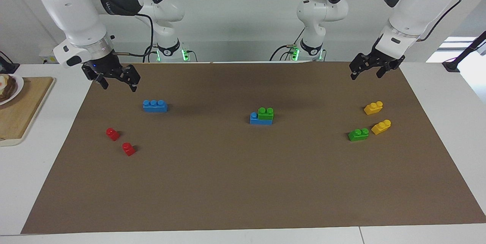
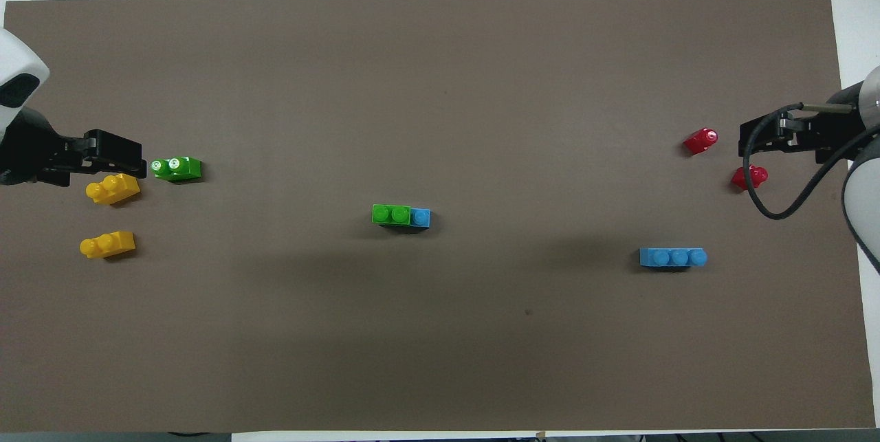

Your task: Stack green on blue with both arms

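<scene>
I find one green brick [image 1: 265,113] already seated on a blue brick [image 1: 255,119] at the middle of the brown mat [image 1: 243,183], covering two of its three studs and leaving bare the stud toward the right arm's end; I judge that pair done. The second green brick [image 1: 358,134] lies loose near the mat's edge at the left arm's end, just beside one yellow brick [image 1: 381,126], with another yellow brick [image 1: 373,107] a little nearer the robots. The second blue brick [image 1: 155,106] lies bare toward the right arm's end, and two red bricks [image 1: 112,134] sit farther from the robots than it, close to that edge. My left gripper [image 1: 369,68] hangs raised over the mat near the middle of its edge at the left arm's end, fingers apart and holding nothing. My right gripper [image 1: 117,79] hangs over the matching spot at the right arm's end, fingers likewise spread and empty. I judge each hand is kept high and off to the side so the bricks stay unobstructed. The remaining green and blue lie at separate ends, which suits one arm fetching and the other steadying.
</scene>
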`<state>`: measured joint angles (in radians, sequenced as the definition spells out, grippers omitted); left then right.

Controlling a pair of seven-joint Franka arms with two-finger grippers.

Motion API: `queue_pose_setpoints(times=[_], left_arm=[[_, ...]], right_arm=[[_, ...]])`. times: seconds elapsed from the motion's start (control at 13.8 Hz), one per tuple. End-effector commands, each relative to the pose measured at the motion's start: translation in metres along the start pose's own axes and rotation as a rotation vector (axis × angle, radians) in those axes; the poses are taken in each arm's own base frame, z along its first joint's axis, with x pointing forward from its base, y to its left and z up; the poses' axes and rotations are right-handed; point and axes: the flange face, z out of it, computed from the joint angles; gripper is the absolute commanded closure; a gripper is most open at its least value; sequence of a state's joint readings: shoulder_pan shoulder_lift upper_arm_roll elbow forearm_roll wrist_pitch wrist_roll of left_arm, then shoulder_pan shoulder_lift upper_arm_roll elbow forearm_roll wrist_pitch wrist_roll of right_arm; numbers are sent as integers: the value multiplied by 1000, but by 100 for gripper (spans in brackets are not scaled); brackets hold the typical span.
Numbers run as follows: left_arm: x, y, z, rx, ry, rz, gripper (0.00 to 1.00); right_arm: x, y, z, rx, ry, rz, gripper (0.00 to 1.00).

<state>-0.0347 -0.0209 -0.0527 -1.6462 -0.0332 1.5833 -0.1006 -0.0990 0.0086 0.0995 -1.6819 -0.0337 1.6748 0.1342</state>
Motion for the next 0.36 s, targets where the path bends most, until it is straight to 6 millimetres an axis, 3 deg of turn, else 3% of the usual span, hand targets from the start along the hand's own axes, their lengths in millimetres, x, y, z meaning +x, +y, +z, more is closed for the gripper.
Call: queue_pose_setpoints(times=[0.0,0.29], left_arm=[[-6,-5,4,11,23,13,0],[-5,-6,3,10,28,12,0]], right_arm=[[1,4,-3,-16,-10,-24,0],[1,4,-3,-14,-9,-24,0]])
